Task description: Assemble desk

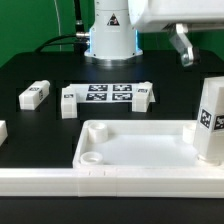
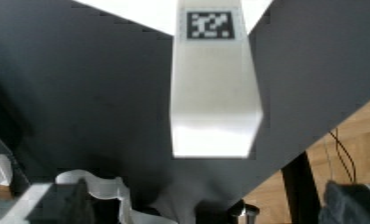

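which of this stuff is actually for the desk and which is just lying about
For the desk:
- tabletop
- upright leg at the tabletop's end on the exterior view's right
- far-left leg, lying flat
- two legs at the marker board's ends: left-end leg, right-end leg

Just there:
- marker board
- border rail

You are looking at a robotics lab bench. A robot arm's base (image 1: 110, 38) is standing at the back of a black table (image 1: 50, 70), and a green screen (image 1: 30, 25) is filling the background. The marker board (image 1: 105, 93) is lying flat among white legs (image 1: 35, 95) that are carrying printed black-and-white tags (image 2: 210, 23).
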Robot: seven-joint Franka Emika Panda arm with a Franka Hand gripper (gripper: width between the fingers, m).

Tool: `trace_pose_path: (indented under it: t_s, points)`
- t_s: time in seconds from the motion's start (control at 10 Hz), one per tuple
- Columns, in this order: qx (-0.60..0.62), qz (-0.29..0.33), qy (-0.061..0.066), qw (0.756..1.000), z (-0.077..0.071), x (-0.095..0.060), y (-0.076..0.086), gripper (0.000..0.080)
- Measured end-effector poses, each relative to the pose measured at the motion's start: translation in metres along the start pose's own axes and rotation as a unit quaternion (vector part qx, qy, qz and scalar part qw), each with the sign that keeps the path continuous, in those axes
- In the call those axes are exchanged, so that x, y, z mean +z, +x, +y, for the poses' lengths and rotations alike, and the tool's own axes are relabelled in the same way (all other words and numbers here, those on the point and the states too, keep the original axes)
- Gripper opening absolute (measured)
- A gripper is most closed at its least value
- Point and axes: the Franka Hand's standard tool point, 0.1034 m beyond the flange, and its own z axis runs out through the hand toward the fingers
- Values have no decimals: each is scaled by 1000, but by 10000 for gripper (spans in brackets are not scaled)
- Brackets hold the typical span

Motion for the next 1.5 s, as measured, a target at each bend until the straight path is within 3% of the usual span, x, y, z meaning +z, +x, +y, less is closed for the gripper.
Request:
trace_pose_path:
  t_s: [0.2, 0.4, 0.9, 1.5]
  points:
    - [6, -10, 3, 1000, -2, 4, -4, 649]
    - [34, -91, 27, 995, -14, 11, -7, 649]
    - [40, -240, 62, 968, -14, 28, -9, 649]
    - [58, -240, 53, 967, -7, 35, -13, 649]
